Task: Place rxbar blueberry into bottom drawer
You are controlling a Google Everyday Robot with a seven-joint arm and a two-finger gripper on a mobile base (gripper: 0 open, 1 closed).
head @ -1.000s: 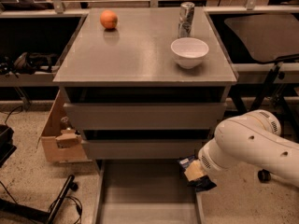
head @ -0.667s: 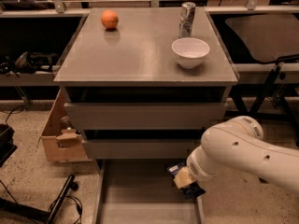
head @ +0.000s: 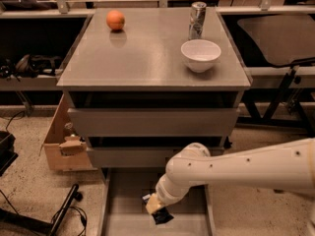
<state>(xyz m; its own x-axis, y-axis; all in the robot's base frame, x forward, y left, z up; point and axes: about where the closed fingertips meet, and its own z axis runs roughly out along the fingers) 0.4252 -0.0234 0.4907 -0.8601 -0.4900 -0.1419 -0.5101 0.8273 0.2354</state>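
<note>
- Gripper (head: 157,211) is low in the near centre, over the open bottom drawer (head: 127,200), at the end of the white arm (head: 236,168) that comes in from the right.
- Fingers (head: 153,204) are narrow and clamp the bar (head: 162,217), which sticks out below them, tilted.
- Bar is dark, held just above the drawer floor and near its middle; cannot tell whether it touches the floor.
- Bottom drawer is pulled out toward the near side, with its grey floor bare to the left of the gripper.
- Middle drawer (head: 130,157) and top drawer (head: 152,122) sit above it, pushed in much further.
- On the worktop (head: 147,63): orange ball (head: 115,20) far left, can (head: 197,19) far right, upright.
- White bowl (head: 201,54) is just nearer than the can, close to the right edge.
- Cardboard box (head: 58,149) stands on the floor against the cabinet's left side.
</note>
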